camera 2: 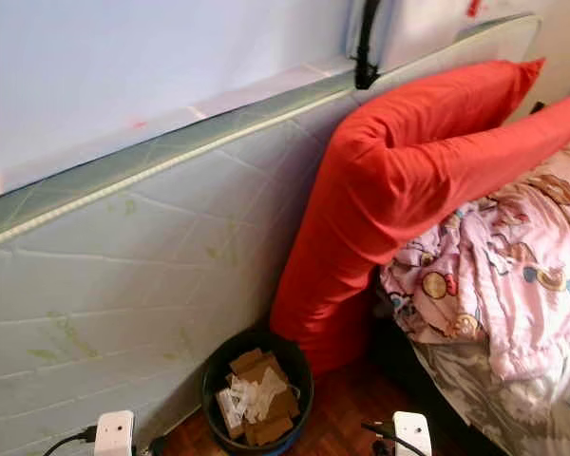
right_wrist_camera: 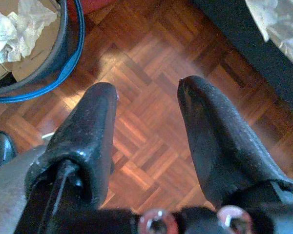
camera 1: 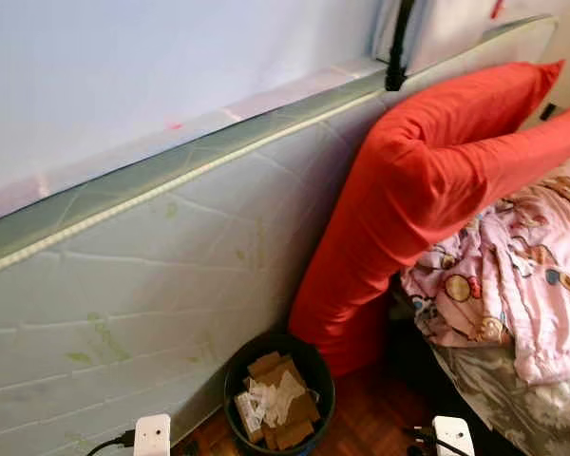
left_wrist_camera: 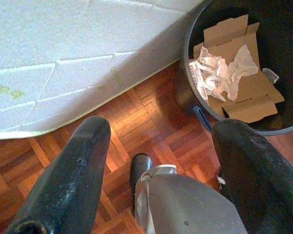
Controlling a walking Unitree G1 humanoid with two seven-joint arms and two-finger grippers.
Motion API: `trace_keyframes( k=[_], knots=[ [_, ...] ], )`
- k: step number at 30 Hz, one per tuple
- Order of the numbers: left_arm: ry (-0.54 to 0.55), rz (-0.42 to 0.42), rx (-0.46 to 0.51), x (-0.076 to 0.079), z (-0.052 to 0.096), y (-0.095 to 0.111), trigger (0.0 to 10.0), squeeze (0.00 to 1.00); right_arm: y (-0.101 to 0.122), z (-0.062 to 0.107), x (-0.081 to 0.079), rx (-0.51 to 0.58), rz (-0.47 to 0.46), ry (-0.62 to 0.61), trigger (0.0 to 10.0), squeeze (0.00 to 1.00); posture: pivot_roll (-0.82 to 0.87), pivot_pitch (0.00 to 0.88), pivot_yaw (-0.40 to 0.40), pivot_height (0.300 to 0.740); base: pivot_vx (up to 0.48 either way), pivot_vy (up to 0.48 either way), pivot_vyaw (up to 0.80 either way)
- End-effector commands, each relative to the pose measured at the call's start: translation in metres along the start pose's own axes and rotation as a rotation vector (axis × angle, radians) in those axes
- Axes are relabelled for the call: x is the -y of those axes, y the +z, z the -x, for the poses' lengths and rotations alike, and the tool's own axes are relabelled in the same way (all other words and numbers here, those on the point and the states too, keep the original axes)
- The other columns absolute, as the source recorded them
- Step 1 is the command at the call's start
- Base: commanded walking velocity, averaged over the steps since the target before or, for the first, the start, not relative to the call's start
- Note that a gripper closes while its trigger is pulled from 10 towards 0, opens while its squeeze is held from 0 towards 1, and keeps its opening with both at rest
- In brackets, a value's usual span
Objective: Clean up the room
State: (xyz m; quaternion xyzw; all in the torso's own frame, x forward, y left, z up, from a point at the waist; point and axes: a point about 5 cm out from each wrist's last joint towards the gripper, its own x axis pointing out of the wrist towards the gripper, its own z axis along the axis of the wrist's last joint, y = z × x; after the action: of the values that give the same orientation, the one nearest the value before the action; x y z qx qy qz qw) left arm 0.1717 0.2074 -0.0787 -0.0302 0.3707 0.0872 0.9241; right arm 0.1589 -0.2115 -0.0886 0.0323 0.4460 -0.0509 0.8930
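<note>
One mattress [camera 1: 152, 285] stands on its side against the wall in the head views, with a long red pillow [camera 1: 408, 190] leaning on it and a pink blanket [camera 1: 513, 285] heaped on the bed [camera 1: 513, 408] to the right. A dark bin [camera 1: 278, 391] holding cardboard [camera 1: 283, 408] and crumpled paper [camera 1: 271, 394] sits on the wooden floor [camera 1: 370, 418] at the foot of the pillow. In the left wrist view, the left gripper [left_wrist_camera: 156, 141] hangs with fingers spread, empty, above the floor just beside the bin. In the right wrist view, the right gripper [right_wrist_camera: 146, 97] hangs likewise parted and empty, between the bin and the bed's dark edge.
</note>
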Motion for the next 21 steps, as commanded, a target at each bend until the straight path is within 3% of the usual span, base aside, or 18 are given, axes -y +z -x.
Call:
trace_keyframes(
  k=[1, 9, 15, 21],
  knots=[
    [0.005, -0.004, -0.029, -0.0021, 0.0026, -0.0076, 10.0, 0.0, -0.0038, 0.0011, 0.0023, -0.016, 0.004, -0.005, 10.0, 0.0, 0.03, 0.085, -0.049, 0.74, 0.0, 0.0, -0.75],
    [0.003, -0.014, -0.026, -0.0021, 0.0024, -0.007, 10.0, 0.0, -0.0036, 0.001, 0.0023, -0.015, 0.004, -0.005, 10.0, 0.0, 0.03, 0.083, -0.05, 0.74, 0.0, 0.0, -0.75],
    [0.008, -0.023, -0.027, -0.0026, 0.0023, -0.0068, 10.0, 0.0, -0.0034, 0.001, 0.0022, -0.015, 0.003, -0.006, 10.0, 0.0, 0.03, 0.085, -0.049, 0.74, 0.0, -0.414, -0.75],
    [0.013, -0.004, -0.027, -0.0027, 0.0025, -0.0073, 10.0, 0.0, -0.0034, 0.001, 0.0021, -0.014, 0.004, -0.007, 10.0, 0.0, 0.03, 0.084, -0.048, 0.74, 0.0, 0.0, -0.76]
  ],
)
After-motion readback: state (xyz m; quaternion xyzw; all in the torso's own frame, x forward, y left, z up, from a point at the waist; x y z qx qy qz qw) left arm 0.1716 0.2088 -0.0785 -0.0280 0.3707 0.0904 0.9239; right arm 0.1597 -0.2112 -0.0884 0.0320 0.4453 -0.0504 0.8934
